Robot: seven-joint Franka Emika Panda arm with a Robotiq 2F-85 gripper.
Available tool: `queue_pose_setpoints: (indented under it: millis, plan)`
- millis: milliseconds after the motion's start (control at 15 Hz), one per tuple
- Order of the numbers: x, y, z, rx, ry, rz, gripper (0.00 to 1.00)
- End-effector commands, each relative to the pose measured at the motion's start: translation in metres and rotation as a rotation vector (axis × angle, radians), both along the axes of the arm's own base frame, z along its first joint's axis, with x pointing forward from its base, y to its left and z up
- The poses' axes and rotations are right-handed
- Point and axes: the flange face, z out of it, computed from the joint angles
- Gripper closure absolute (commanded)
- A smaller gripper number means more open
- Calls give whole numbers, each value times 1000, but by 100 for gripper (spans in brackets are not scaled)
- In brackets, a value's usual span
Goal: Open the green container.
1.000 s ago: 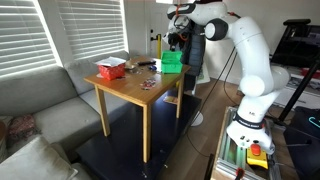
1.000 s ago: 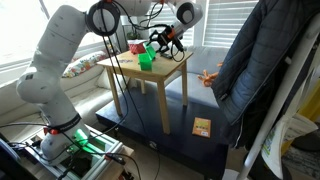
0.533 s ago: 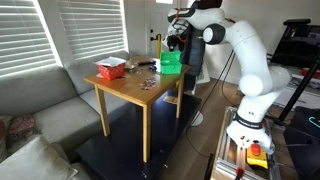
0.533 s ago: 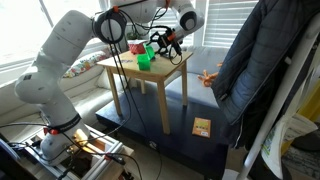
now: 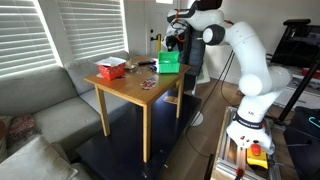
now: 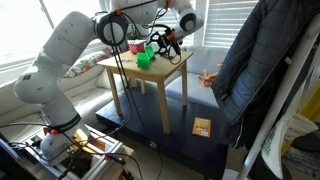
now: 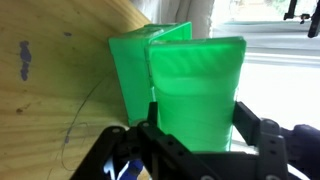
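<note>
- Fingers (image 7: 250, 132) are open beside the green lid (image 7: 196, 85), not holding it.
- Green container (image 5: 170, 63) stands at the desk (image 5: 128, 92) edge nearest the robot; lid is still shut.

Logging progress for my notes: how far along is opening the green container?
Done: the claw is open beside the bright green plastic lid, which is still shut on the small green plastic box on the wooden table. In hand: nothing. Left: gripping the lid and lifting it open.
</note>
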Motion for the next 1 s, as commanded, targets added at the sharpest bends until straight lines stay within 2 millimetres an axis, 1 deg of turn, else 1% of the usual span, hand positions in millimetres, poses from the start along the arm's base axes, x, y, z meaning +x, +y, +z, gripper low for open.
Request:
queue_pose_setpoints:
  millis: [0, 67, 133, 200, 400, 667, 867, 933]
  plan:
    - [11, -10, 7, -106, 5, -49, 17]
    - [12, -13, 9, -122, 3, -57, 14]
    - [13, -15, 10, -146, -1, -65, 9]
    - [14, -16, 12, -161, -5, -71, 11]
    - [15, -18, 17, -191, -14, -78, 9]
    - [18, -20, 22, -252, -21, -88, 11]
    - [22, -26, 31, -352, -42, -118, 9]
    - [25, -30, 38, -404, -64, -138, 4]
